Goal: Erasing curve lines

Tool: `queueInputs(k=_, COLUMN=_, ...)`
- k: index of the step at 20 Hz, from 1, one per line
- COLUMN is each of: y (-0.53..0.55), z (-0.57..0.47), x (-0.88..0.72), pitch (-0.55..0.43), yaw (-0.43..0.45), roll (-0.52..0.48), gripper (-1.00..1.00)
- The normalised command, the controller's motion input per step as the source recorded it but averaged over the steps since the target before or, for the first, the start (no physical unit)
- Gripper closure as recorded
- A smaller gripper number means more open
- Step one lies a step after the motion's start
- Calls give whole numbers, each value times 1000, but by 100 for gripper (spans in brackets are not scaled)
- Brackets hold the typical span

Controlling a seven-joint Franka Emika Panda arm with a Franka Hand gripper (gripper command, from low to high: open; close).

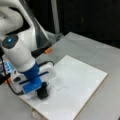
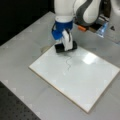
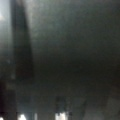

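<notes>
A white rectangular board (image 1: 80, 85) (image 2: 82, 75) lies on the grey table in both front views. The curve lines (image 2: 68, 62) are a thin dark squiggle near the board's middle, faintly seen as the curve lines (image 1: 61, 86) too. My gripper (image 2: 65, 47) (image 1: 42, 92) is shut on a black eraser block (image 2: 60, 47) (image 1: 43, 93). It holds the eraser above the board's edge, just beyond one end of the squiggle. The wrist view is dark and mostly filled by the eraser.
The grey table (image 2: 30, 40) surrounds the board. The arm's white base with an orange part (image 2: 82, 28) stands behind the board. A dark perforated surface (image 2: 15, 107) lies at a front view's bottom left. A bright glare spot (image 2: 89, 58) sits on the board.
</notes>
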Motion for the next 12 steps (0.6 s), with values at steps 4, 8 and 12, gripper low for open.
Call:
queueInputs(k=4, y=171, z=-200, x=25, pitch=-145, yaw=-117, roll=55, gripper=100)
queueInputs(k=8, y=148, z=-183, x=6, pitch=-152, yaw=-125, roll=58, gripper=100)
queueInputs(k=12, y=123, z=-213, x=-5, pitch=-158, yaw=-77, roll=77, gripper=100)
